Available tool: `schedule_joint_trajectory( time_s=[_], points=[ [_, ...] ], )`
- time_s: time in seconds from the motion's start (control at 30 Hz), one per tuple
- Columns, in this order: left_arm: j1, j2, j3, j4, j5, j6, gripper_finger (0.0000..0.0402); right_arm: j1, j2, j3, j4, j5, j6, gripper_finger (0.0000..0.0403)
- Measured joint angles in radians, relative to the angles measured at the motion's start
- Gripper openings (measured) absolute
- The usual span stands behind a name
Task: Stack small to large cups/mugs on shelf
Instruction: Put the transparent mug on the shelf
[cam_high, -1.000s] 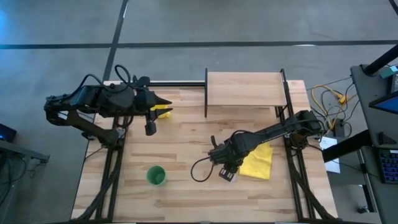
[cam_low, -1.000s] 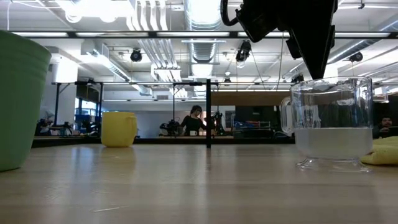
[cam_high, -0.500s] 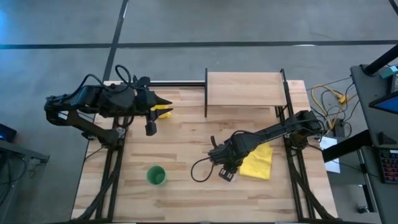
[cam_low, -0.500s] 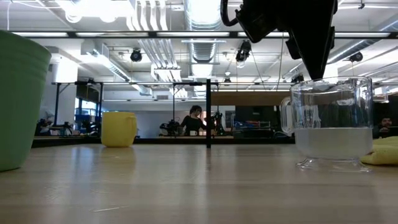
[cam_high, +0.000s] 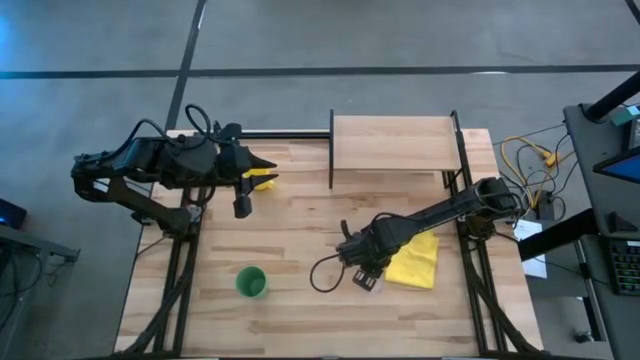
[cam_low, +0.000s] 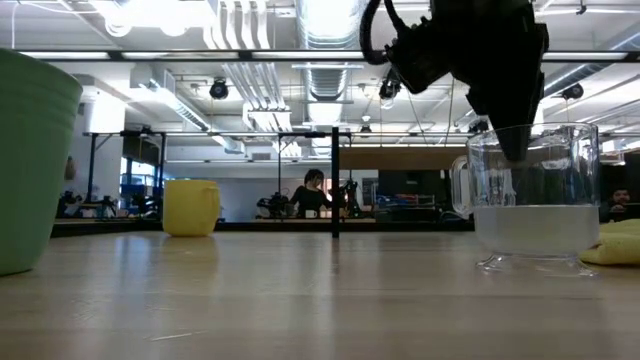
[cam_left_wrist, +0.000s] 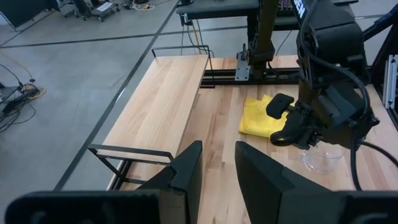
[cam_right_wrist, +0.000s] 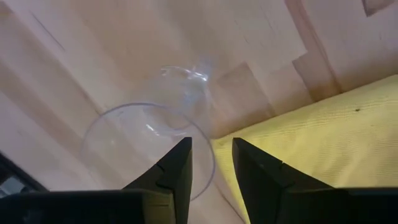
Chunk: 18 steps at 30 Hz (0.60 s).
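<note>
Past my own left gripper, its fingers a little apart, I see my right gripper poised directly over the clear cup. The yellow cloth lies just beside that cup; the shelf sits farther off.

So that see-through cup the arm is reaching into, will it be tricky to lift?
Probably a little. The clear cup looks thin-walled and empty, so likely light. Its smooth sides may slip between the right gripper's fingers straddling the rim. The wide foot suggests it won't tip easily, but it could skid toward the yellow cloth if nudged.
</note>
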Motion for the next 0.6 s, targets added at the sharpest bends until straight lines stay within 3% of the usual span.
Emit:
schedule_joint_trajectory(
  time_s=[0.27,0.47,0.6],
  points=[
    [0.000,0.001,0.001,0.000,0.000,0.000,0.0082,0.000,0.000,-0.017,0.017,-0.001,-0.032,0.0102],
    [0.000,0.000,0.000,-0.001,0.000,0.000,0.0082,-0.004,0.000,-0.012,0.035,-0.002,-0.082,0.0021],
    [0.000,0.000,0.002,-0.001,0.000,0.000,0.0082,-0.024,-0.010,-0.002,0.023,-0.002,-0.120,0.0010]
  ],
)
